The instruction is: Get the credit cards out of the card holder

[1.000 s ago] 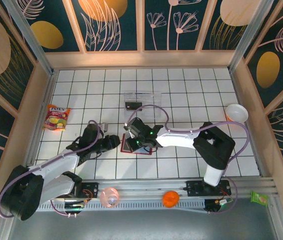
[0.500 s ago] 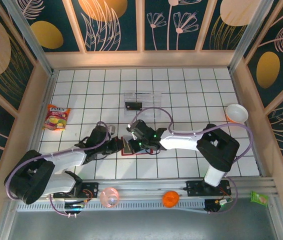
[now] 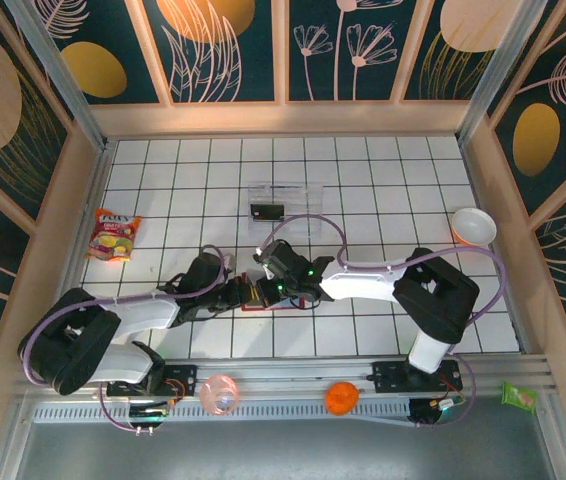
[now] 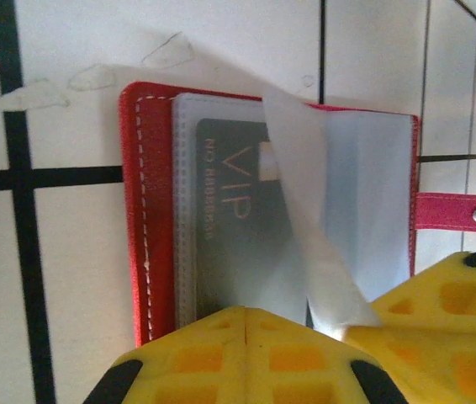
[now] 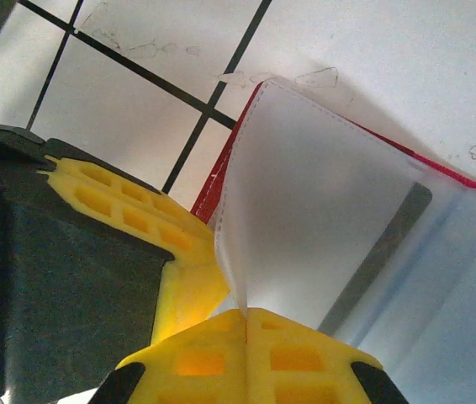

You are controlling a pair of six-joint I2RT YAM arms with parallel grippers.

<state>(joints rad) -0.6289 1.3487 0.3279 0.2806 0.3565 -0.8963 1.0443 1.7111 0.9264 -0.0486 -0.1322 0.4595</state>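
Gridded tabletop (image 3: 383,180), centre frame: since 1 second ago my left claw (image 4: 246,313) moved in and clamped the dark card (image 4: 230,219) inside the open red wallet (image 4: 150,210). Right claw (image 5: 246,313) pinches a clear sleeve (image 5: 305,210) up. Extraction looks ready.

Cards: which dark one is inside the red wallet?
The VIP card, tucked in a clear pocket of the red wallet. The other dark card lies apart, at the clear tray farther back.
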